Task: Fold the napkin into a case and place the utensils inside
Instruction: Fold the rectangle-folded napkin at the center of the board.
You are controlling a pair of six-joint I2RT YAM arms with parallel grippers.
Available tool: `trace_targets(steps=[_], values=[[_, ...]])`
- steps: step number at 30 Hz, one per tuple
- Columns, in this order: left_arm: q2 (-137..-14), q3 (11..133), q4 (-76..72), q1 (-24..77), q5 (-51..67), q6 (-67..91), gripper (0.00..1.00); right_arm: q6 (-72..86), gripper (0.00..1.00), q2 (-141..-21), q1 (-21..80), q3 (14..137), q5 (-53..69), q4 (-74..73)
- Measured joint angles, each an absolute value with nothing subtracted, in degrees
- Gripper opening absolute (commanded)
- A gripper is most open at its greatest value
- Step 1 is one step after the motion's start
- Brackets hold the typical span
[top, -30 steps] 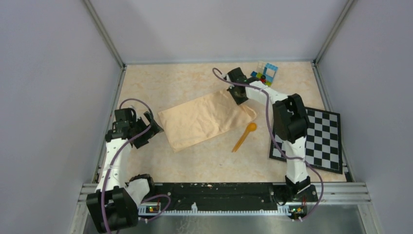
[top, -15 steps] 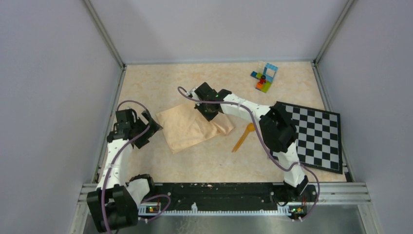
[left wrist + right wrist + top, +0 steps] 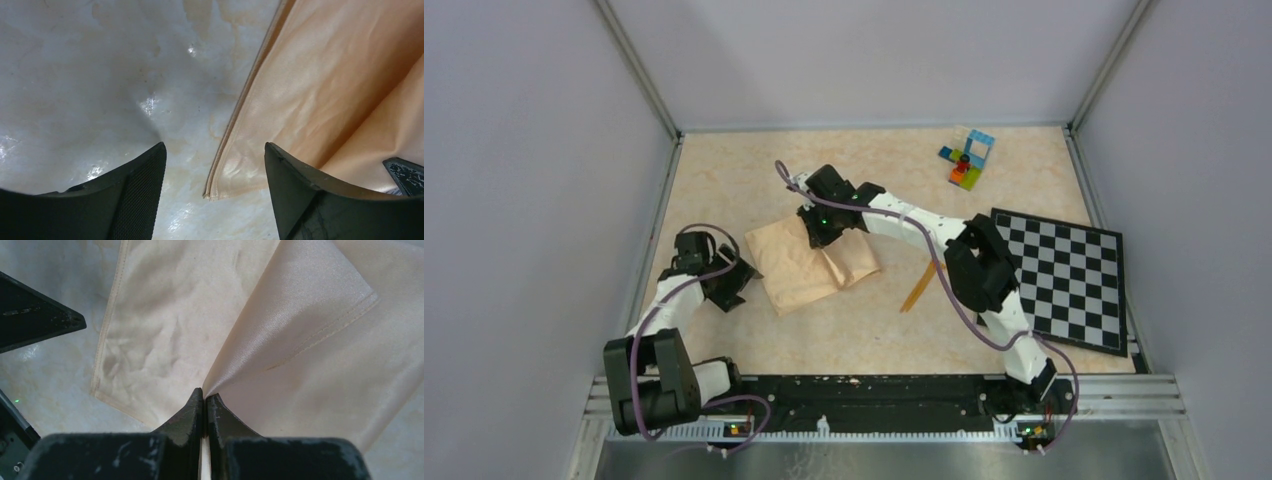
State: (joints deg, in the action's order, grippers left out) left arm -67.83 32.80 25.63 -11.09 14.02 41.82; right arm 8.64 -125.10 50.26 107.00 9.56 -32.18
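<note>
The peach-tan napkin lies left of the table's middle, its right end doubled back over the rest. My right gripper is shut on that lifted edge; in the right wrist view the cloth runs up out of the closed right gripper as a raised flap. My left gripper is open at the napkin's left end. In the left wrist view a napkin corner lies on the table between the spread fingers of the left gripper. Two orange utensils lie right of the napkin, their upper ends hidden by my right arm.
A black-and-white checkered board lies at the right edge of the table. A small pile of coloured toy bricks sits at the back right. Grey walls close in three sides, and a metal rail runs along the front.
My right gripper has carried the napkin's right end leftward over the cloth, shortening its visible length by about a third. The left gripper has dropped toward the napkin's left corner and narrowed slightly.
</note>
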Motion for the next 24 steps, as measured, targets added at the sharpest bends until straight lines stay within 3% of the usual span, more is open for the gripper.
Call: trace_targets(steps=[5, 24], values=[[-70.37, 31.97, 23.88, -11.09, 13.89, 43.51, 0.66, 10.63, 0.0, -128.9, 50.85, 109.43, 12.23, -31.66], [-70.24, 31.88, 22.7, -11.09, 11.75, 44.45, 0.65, 14.2, 0.0, -133.82, 53.15, 116.38, 16.47, -29.69]])
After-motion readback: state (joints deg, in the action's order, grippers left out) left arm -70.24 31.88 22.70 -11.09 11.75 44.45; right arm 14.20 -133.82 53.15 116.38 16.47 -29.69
